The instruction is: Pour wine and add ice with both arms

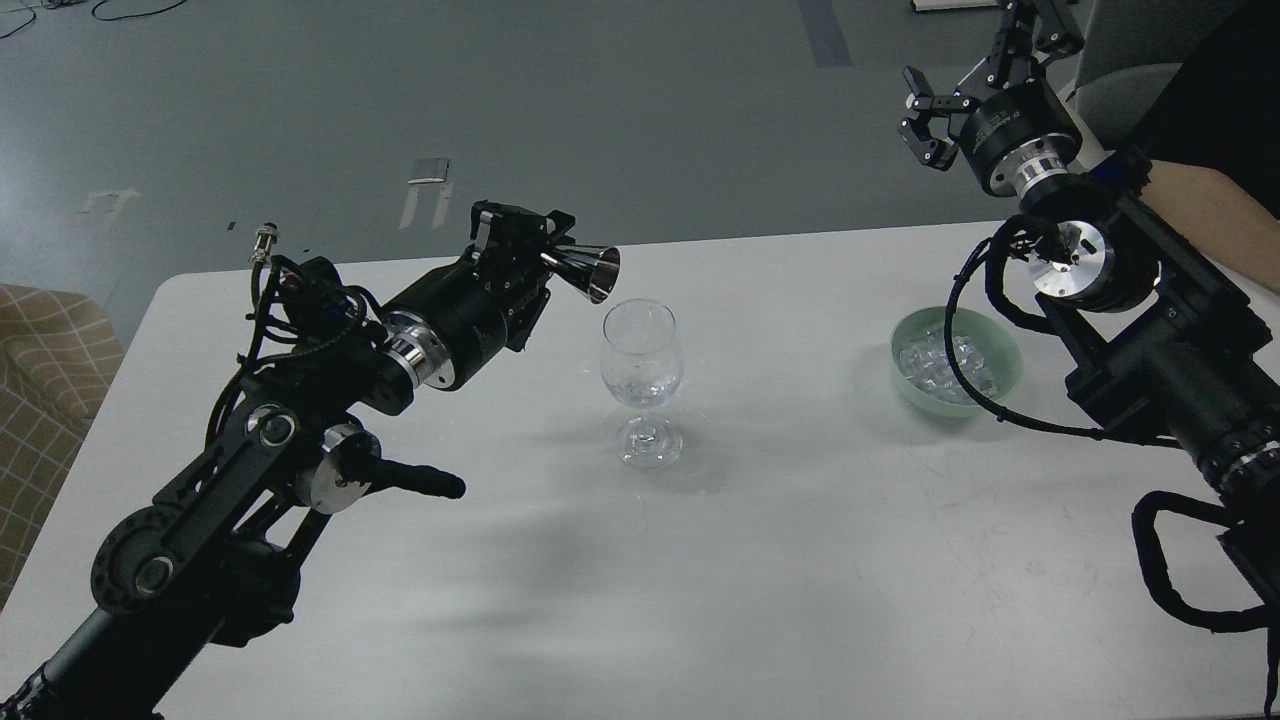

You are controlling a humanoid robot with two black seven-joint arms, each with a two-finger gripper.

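Observation:
A clear stemmed glass (642,378) stands upright near the middle of the white table (780,560). My left gripper (530,245) is shut on a shiny metal jigger cup (590,270), tipped on its side with its mouth just above and left of the glass's rim. A pale green bowl (1005,385) at the right holds a heap of clear ice cubes (935,362). My right gripper (925,115) is raised high above the table's far edge, behind the bowl, open and empty.
A person's bare forearm (1215,220) reaches in at the right edge behind my right arm. A tan checked seat (45,370) stands off the table's left side. Grey floor lies beyond the far edge.

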